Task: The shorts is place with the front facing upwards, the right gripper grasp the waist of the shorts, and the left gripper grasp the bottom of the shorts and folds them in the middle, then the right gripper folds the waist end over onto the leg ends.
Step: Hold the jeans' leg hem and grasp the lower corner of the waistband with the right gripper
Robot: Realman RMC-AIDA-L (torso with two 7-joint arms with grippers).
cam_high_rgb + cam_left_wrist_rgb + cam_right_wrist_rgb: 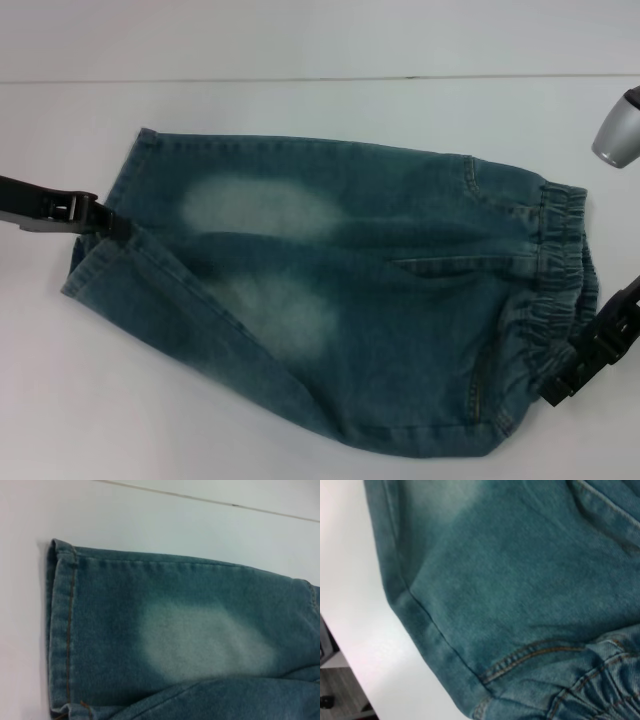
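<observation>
The blue-green denim shorts [350, 290] lie flat on the white table [300, 40], showing two pale faded patches. The waist of the shorts [560, 270] is the gathered elastic band on the right, also seen in the right wrist view [600, 690]. The bottom of the shorts [100, 260] points left, and one straight stitched hem [62, 640] runs down the left side of the left wrist view. My left gripper [112, 224] sits at the hems where the two legs meet, shut on the denim. My right gripper [556, 388] touches the near end of the waistband.
A grey cylindrical part [615, 125] hangs at the upper right. In the right wrist view the table's edge [350, 650] runs close to the shorts' side seam, with floor beyond it.
</observation>
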